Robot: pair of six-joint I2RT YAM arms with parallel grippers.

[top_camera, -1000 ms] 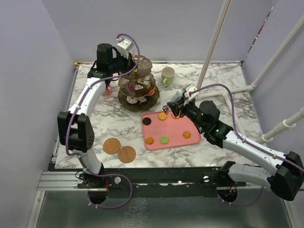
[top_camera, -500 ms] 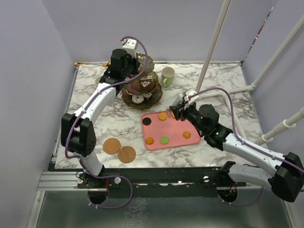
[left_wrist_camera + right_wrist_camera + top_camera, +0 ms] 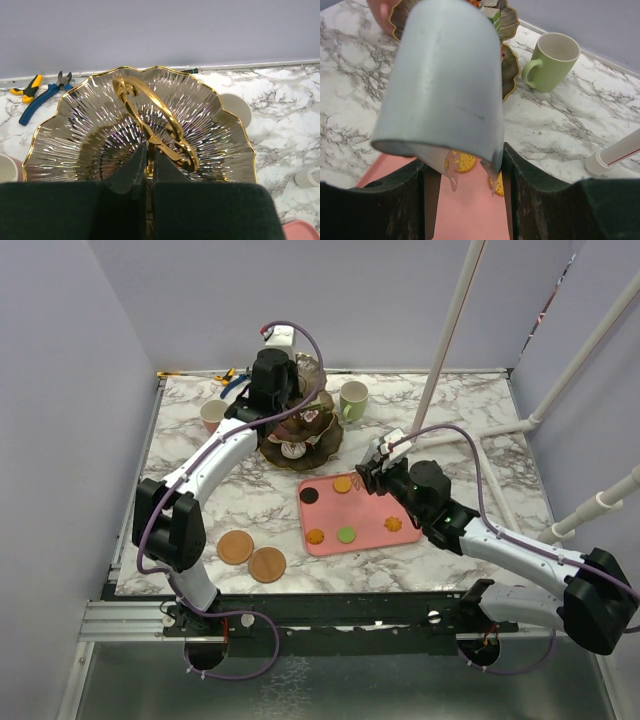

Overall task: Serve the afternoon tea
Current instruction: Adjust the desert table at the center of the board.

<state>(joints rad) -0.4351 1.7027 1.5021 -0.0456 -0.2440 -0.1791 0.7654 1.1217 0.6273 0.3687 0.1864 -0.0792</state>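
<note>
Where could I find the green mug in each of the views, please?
Top view: green mug at back centre, right of the stand.
Left wrist: probably the pale round shape past the stand's right edge.
Right wrist: upper right, upright on marble.
Shared landmark: the stand.

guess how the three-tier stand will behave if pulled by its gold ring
Probably top-heavy: the stand is tall with stacked tiers, so it may tip. The left gripper pinches the thin gold ring, so it could swing or twist. Its pastries might slide off.
</note>
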